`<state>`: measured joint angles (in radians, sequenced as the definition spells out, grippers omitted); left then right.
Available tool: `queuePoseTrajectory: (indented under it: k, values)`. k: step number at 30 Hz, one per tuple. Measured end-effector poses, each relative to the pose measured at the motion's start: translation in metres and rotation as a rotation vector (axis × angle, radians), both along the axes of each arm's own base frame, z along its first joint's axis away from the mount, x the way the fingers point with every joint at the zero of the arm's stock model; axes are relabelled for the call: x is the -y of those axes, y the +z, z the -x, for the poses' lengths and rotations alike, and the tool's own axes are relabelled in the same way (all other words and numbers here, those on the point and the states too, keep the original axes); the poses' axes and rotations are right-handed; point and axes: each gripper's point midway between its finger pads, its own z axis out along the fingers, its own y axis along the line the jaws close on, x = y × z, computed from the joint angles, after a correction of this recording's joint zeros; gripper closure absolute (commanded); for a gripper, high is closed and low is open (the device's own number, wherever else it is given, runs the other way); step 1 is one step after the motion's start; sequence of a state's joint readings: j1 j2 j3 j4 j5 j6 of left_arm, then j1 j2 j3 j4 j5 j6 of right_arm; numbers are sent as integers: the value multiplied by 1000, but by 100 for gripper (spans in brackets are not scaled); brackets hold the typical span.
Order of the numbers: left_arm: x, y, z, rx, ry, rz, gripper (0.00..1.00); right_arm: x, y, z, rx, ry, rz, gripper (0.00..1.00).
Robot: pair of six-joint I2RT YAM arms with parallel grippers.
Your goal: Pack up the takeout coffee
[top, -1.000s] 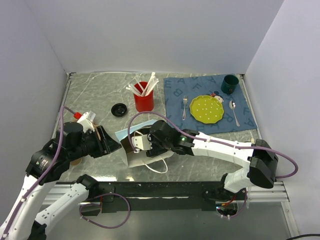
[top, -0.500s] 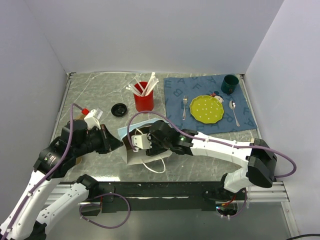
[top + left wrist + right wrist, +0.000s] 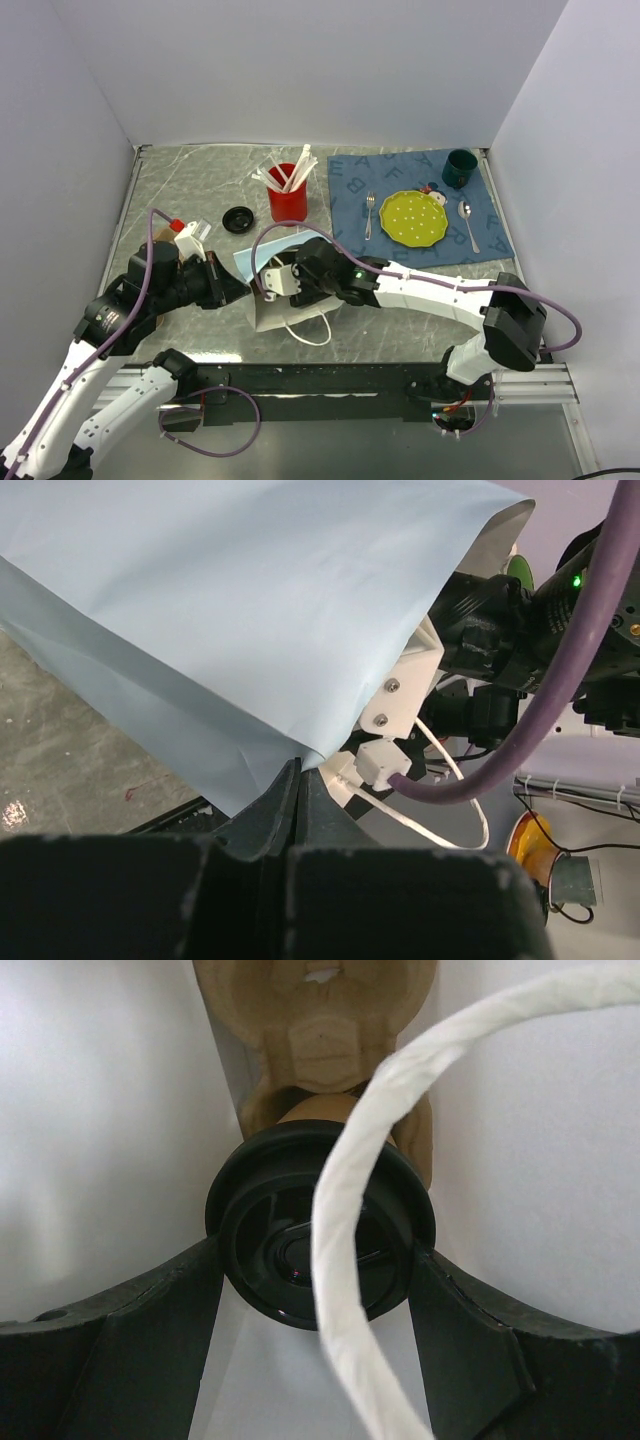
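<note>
Our left tool [image 3: 297, 776] pinches the rim of the paper bag [image 3: 230, 630] near the table's [image 3: 200, 190] near edge. Our right tool [image 3: 315, 1260] clasps the takeout coffee [image 3: 265, 1250] inside it. We fear the handle cord [image 3: 350, 1190] snagging and tipping the cup.

Grey marbled desk [image 3: 180, 190], seen from above. At its far middle stands a red cup holding white plastic utensils [image 3: 288, 203]; just left of it lies a round black plastic lid [image 3: 238, 218]. A blue letter-printed placemat [image 3: 350, 180] covers the far right. A white and pale-blue paper bag with a cord handle [image 3: 285, 312] stands near the front edge.
</note>
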<state>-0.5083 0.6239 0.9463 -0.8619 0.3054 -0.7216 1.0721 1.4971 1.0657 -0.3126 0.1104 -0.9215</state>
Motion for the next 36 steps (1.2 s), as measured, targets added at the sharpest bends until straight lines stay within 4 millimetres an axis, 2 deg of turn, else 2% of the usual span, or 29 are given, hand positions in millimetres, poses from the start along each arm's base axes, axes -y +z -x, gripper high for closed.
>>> queuePoseTrajectory:
  k: [9,24,36]
  values:
    - [-2,0,-1,-16,16,-13,99,-9,6,-7,31,3,-42,69]
    - [-3,-2,2,-48,31,-5,99,-16,-5,-12,-12,-53,-87,65]
    - [-6,2,1,-40,59,8,99,-24,-10,-17,-38,-103,-127,55]
